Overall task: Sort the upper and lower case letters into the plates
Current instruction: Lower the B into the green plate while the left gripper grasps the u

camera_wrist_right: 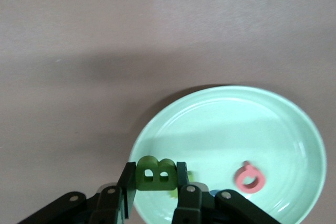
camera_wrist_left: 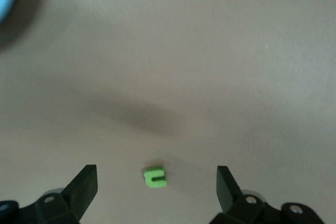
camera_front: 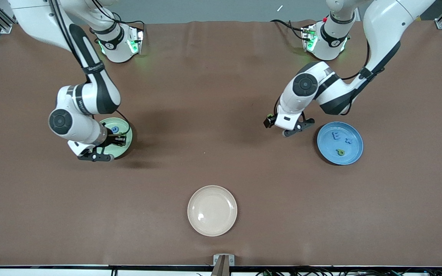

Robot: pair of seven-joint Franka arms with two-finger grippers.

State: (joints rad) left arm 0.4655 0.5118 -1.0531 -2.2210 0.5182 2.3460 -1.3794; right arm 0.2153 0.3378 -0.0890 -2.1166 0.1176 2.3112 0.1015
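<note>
Brown tabletop is filling the front view, with a bare cream plate sitting at lower centre. At centre left of that view, the right claw is hanging over the mint green plate, pinching a dark green letter B; the right wrist view is showing a pink letter lying in that plate, and the front view a blue one. At centre right, the left claw is moving with jaws spread wide above a small light green letter on the bare tabletop, just beside the blue plate, which is holding two blue letters and a green one. Judgement: the B is being delivered; the next move calls for releasing it over the mint plate, while the left arm is needing to descend squarely around the small letter.
</note>
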